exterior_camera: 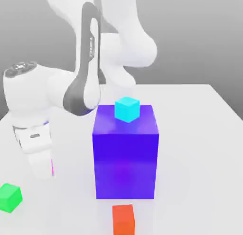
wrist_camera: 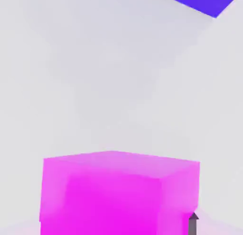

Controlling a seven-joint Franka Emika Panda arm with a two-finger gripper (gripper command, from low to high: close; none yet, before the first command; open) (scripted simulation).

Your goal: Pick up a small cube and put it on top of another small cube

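The small cube, bright magenta-pink, sits between my gripper's fingers in the hand view, with one dark fingertip against its side. In the exterior view my gripper is low over the white table at that view's left. Only a thin magenta sliver of the small cube shows beside the white finger. The gripper is shut on this cube. A small cyan cube rests on top of the big purple-blue block.
The big purple-blue block stands mid-table, to the exterior view's right of my gripper; its corner shows in the hand view. A green cube lies near the front left and an orange-red cube in front of the block.
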